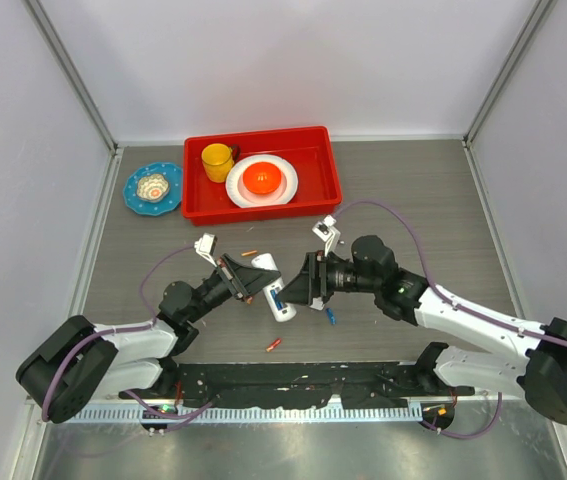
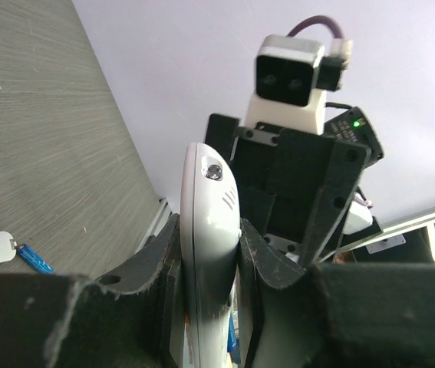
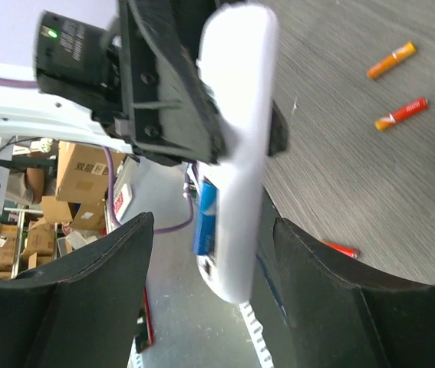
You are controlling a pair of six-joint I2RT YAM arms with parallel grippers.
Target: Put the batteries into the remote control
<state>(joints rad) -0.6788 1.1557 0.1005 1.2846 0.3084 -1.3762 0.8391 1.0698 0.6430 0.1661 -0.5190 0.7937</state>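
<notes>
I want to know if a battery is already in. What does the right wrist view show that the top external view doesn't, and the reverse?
Both views show a blue battery lying in the open back of the remote control. Only the right wrist view shows cardboard boxes beyond the table. Only the top external view shows the red tray with the yellow cup and orange bowl, the blue plate, and both arms whole. Both show the remote control clamped in the left gripper and loose batteries on the table.
</notes>
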